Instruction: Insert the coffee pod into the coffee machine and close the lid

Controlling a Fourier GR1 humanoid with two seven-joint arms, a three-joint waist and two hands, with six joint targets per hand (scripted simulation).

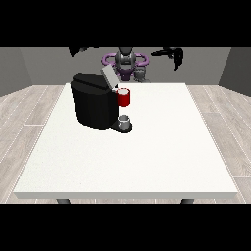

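Note:
A black coffee machine point(93, 100) stands on the left half of the white table point(162, 147), its grey lid point(108, 76) tilted up and open. A red thing at the machine point(124, 97) sits at its front, just under the lid. Below it a small grey thing point(125, 121) rests on the machine's base; I cannot tell whether it is the pod. The hand at the view's left point(78, 50) hovers high above and behind the machine. The hand at the view's right point(175, 55) is raised beyond the table's far edge, fingers hanging relaxed and holding nothing.
The robot's torso point(126, 61) is behind the table's far edge. Wooden floor surrounds the table, and grey walls close the back.

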